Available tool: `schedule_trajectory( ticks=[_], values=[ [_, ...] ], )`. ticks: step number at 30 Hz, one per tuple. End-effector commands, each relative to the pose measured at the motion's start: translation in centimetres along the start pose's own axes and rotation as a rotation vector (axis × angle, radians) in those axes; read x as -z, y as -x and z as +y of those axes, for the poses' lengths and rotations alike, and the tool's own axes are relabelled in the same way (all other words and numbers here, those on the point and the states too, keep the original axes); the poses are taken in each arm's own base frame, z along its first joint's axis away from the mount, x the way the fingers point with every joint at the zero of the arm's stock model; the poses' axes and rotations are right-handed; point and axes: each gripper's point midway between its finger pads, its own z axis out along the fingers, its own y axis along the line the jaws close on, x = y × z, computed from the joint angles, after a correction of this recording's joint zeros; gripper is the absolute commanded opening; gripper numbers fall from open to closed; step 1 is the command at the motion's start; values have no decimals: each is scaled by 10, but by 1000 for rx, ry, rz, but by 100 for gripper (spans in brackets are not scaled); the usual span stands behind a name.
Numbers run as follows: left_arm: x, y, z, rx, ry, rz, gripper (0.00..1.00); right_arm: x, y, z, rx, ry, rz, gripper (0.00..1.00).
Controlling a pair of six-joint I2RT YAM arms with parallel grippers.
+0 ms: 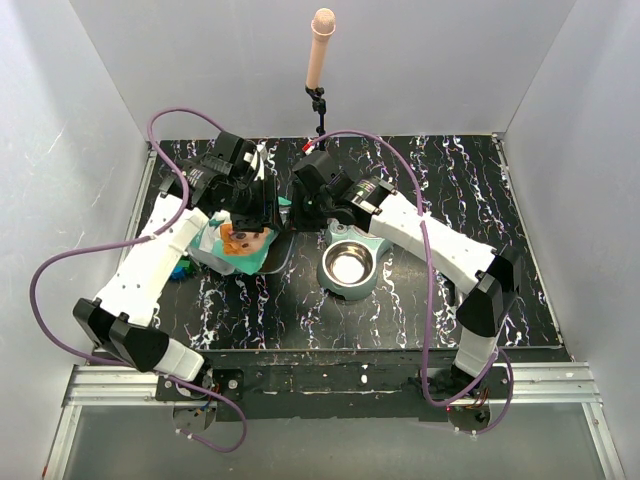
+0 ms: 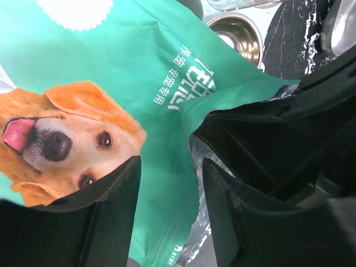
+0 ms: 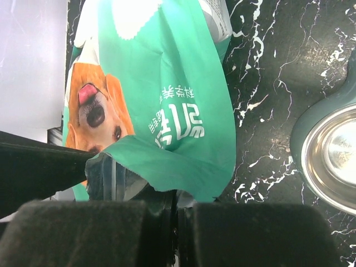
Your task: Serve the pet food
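Teal-green film marked the bag [image 1: 240, 246], which was propped up above the black marbled surface [image 1: 450, 190], left of centre in the overhead view, with its dog portrait facing up. No pet food was seen anywhere; it was judged to be inside the bag. The right end effector [image 3: 175, 219] was pressed together at the bottom of its wrist view, apparently pinching a folded edge of the bag where silvery lining showed. The left end effector [image 2: 169, 175] was spread above the portrait, with nothing between its fingers. The steel bowl [image 1: 326, 276] stood just right of the bag and looked empty.

The step in hand was judged to be getting the bag under control for pouring. The pinch on the thin edge would best be kept firm. The body of the bag should be taken lower down by the spread end effector, stood upright, then tipped slowly over the bowl.

Whether the mouth was cut open or sealed could not be told. The bag's ends were cut off in both wrist views. A small blue object [image 1: 181, 270] beside the left arm could not be identified.
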Motion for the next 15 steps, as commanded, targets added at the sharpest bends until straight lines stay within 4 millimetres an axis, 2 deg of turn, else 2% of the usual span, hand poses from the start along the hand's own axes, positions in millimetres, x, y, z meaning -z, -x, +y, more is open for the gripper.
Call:
schedule_trajectory(
  ticks=[1, 3, 9, 10, 12, 15],
  values=[
    [-4, -5, 0, -31, 0, 26, 44, 32, 28, 31, -1, 135, -105, 1],
    [-4, -5, 6, -42, 26, 17, 36, 32, 27, 32, -6, 141, -102, 1],
    [-13, -11, 5, -44, 14, 51, 40, 28, 27, 35, -35, 184, -78, 1],
    [-12, -9, 7, -43, 21, 36, 36, 26, 29, 34, -32, 185, -78, 1],
    [-7, 5, 17, -46, 82, -44, 16, 22, 31, 33, -23, 188, -72, 1],
    [-5, 20, 28, -40, 146, -102, 5, 18, 37, 39, 9, 242, -68, 1]
  ],
)
